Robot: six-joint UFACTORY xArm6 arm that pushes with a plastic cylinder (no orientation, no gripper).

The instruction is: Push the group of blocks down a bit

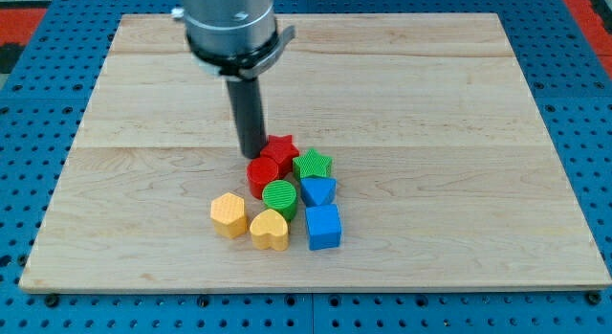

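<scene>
A tight group of blocks lies on the wooden board (430, 104), below its middle. A red star (281, 149) is at the group's top, with a green star (313, 166) to its right and a red round block (263, 173) below left. A green cylinder (280, 195) sits in the middle. A blue triangular block (318, 190) and a blue cube (323, 226) are on the right. A yellow hexagon (229, 214) and a yellow heart (270, 229) are at the bottom left. My tip (251, 154) stands at the group's top left, touching or nearly touching the red star and the red round block.
The board rests on a blue pegboard surface (38, 133) that surrounds it. The arm's grey housing (229, 28) hangs over the board's top middle.
</scene>
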